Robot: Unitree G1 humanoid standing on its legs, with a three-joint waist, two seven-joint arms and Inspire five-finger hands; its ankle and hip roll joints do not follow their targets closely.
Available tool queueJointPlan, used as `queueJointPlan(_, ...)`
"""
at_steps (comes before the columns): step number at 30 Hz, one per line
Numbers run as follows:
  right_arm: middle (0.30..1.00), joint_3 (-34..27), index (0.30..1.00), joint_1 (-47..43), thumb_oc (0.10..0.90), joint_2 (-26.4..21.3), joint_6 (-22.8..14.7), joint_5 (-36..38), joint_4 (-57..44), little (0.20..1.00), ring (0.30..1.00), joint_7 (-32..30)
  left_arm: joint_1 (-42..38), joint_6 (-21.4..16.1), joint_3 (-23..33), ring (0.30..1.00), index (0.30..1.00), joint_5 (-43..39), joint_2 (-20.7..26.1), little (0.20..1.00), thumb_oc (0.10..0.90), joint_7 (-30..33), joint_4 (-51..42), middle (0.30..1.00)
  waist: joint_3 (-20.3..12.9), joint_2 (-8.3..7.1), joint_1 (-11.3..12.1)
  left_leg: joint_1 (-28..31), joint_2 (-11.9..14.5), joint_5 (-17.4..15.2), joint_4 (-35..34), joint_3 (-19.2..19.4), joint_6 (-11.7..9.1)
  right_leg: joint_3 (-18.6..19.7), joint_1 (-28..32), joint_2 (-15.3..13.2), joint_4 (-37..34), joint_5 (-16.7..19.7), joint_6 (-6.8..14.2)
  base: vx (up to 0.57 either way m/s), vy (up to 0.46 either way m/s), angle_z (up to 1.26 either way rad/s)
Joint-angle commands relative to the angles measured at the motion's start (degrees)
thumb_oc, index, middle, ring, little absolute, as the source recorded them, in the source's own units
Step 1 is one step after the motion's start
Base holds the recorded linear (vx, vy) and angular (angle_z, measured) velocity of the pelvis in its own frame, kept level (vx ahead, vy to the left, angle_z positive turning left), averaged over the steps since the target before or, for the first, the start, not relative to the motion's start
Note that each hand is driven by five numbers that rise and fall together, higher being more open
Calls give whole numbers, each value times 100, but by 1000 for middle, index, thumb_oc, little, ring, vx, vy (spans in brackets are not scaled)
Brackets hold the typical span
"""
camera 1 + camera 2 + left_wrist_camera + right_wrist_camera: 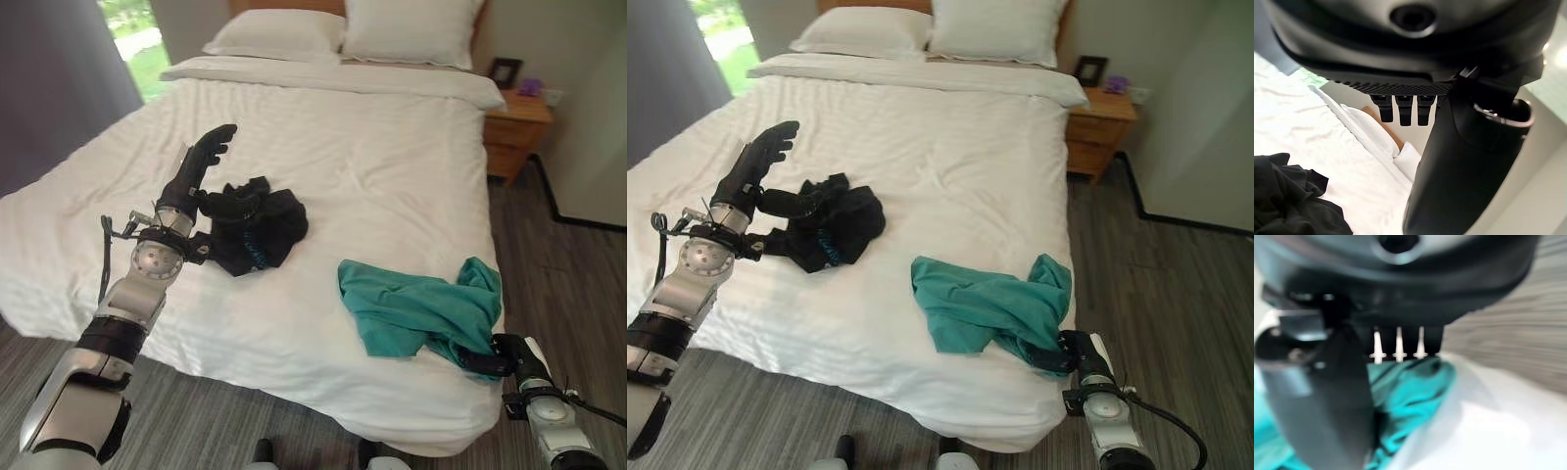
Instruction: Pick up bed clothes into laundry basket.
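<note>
A: Bed clothes, where? Two items on the bed: black garment mid-left, teal garment at the near right corner, partly draped over the edge.

B: Hands?

A: Left hand is raised just beside the black garment, fingers straight and released, thumb reaching toward the cloth; can't say it touches. Holds nothing. Right hand is low at the bed's corner, against the teal garment's hanging edge. Its wrist view shows teal cloth right past the fingers, but grip on the cloth, cannot tell.

B: Basket?

A: Can't place one from here. Pillows at the head, a nightstand to the right of the bed.

B: Progress?

A: Early, I'd judge. Both garments lie on the bed, nothing lifted, nothing binned. Left: grasp the black one, carry both, drop in the basket. Teal one looks likely first.
</note>
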Motion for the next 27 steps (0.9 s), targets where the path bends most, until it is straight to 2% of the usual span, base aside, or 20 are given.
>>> queueJointPlan(1,300,373,300,760,400,101,251,2,447,300,300,116,-1109,104,155,900,900,1346,513,900,800,555,95,900,-41,-27,-110,-226,-97,17,255,132,10,-343,820,-197,206,-828,274,80,188,-25)
queueJointPlan(3,300,459,300,938,400,274,224,-34,492,300,300,184,-1557,381,-426,900,900,2502,690,900,800,556,137,900,-18,-41,-169,-221,-218,-36,101,274,123,-322,728,-317,214,-743,396,66,222,-6)
queueJointPlan(4,300,451,300,970,400,331,223,-32,473,300,300,208,-1599,354,-412,900,900,2496,653,900,800,605,123,900,-20,-86,-154,-214,-246,-46,33,327,157,-296,661,-353,217,-706,423,27,218,-2)
queueJointPlan(5,300,511,300,1008,400,391,199,-54,464,300,300,207,-1806,524,-682,900,900,3064,707,900,800,592,290,900,-13,-102,-176,-228,-289,-21,-61,391,199,-270,583,-390,204,-639,476,10,197,-5)
queueJointPlan(8,300,695,300,1002,400,531,140,-46,370,300,300,261,-2180,682,-1084,900,900,3696,783,900,800,680,356,900,98,-195,-206,-361,-403,4,-285,527,287,-223,241,-479,210,-385,617,-31,179,-16)
queueJointPlan(14,300,969,300,837,400,560,111,-35,257,300,300,281,-2694,711,-1595,900,900,3864,761,900,800,681,661,900,255,-337,-206,-479,-454,-5,-333,574,349,-233,119,-538,138,-114,707,-20,101,-11)
queueJointPlan(15,300,1058,300,741,400,509,88,-10,105,300,300,265,-2861,768,-1849,900,900,4011,699,900,800,662,880,900,346,-407,-231,-537,-459,-1,-353,583,367,-216,21,-530,124,-37,725,-48,28,-2)
queueJointPlan(19,300,1152,300,507,400,494,37,104,-27,300,300,196,-3032,704,-2120,900,900,3874,515,900,800,555,1167,900,506,-502,-233,-699,-444,30,-362,586,387,-184,-178,-499,109,106,738,-74,46,-6)
queueJointPlan(22,300,1256,300,394,400,450,18,141,-383,300,300,196,-2940,678,-2517,900,900,3942,228,900,800,77,1792,900,715,-632,-280,-844,-391,102,-408,617,390,-161,-334,-438,33,299,739,-61,36,-4)
queueJointPlan(24,300,1261,300,398,400,471,24,156,-432,300,300,209,-2939,696,-2555,900,900,3946,134,900,800,-7,1953,900,750,-663,-279,-889,-376,122,-419,620,386,-161,-368,-419,-4,331,739,-17,5,-4)
queueJointPlan(25,300,1280,300,356,400,520,59,233,-495,300,300,205,-2706,686,-2742,900,900,4054,-133,900,800,-423,2634,900,825,-728,-324,-904,-355,126,-437,635,382,-156,-391,-397,-51,376,737,0,0,0)
queueJointPlan(27,300,1301,300,357,400,522,72,224,-527,300,300,245,-2639,712,-2806,900,900,4167,-224,900,800,-576,2953,900,828,-757,-338,-949,-335,144,-445,668,379,-119,-449,-374,-88,437,740,0,0,0)
